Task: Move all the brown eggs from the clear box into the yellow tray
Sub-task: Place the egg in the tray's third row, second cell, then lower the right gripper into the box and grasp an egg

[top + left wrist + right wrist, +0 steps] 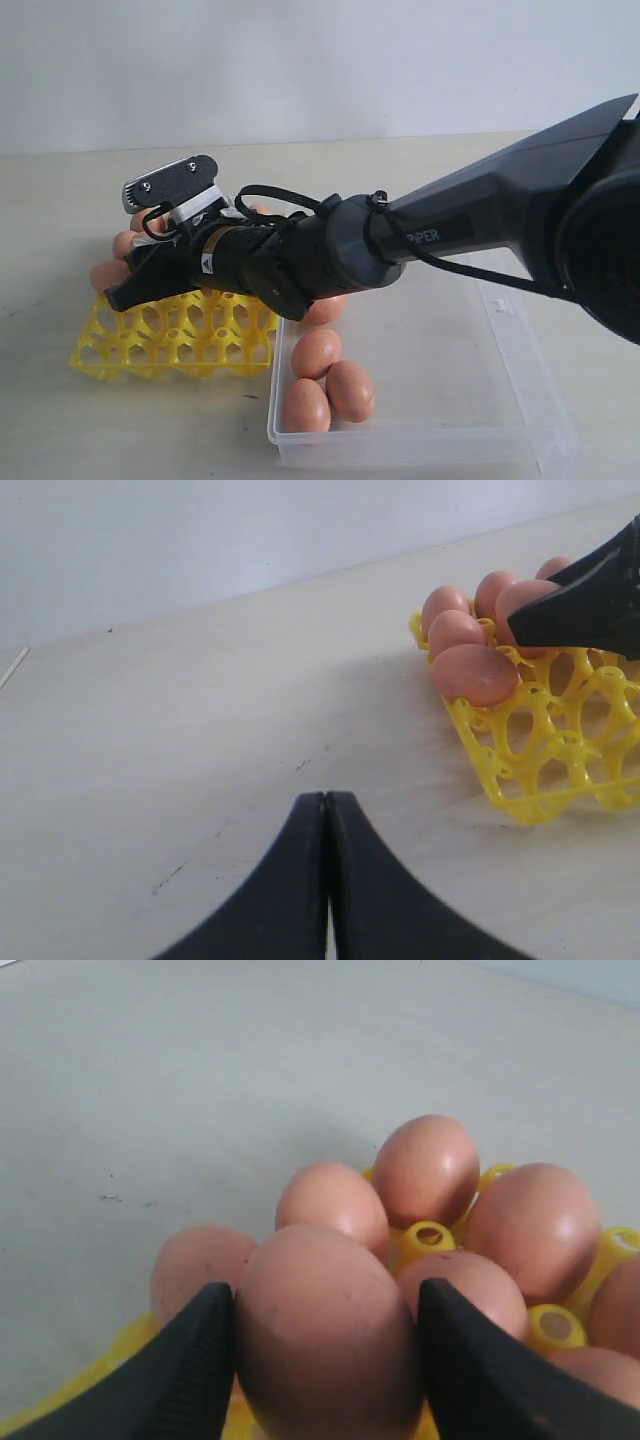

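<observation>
One outstretched arm (450, 230), egg (322, 1360) in tool (325, 1300)

End effector (325, 1355) grips egg (325, 1330) above yellow tray (430, 1238).

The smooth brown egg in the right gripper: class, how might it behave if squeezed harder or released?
The smooth brown egg looks glossy, so it may slip between the right gripper's black fingers. Loose on the flat table it would probably roll; the yellow plastic tray's cups should stop that. Hard squeezing likely cracks it.
</observation>
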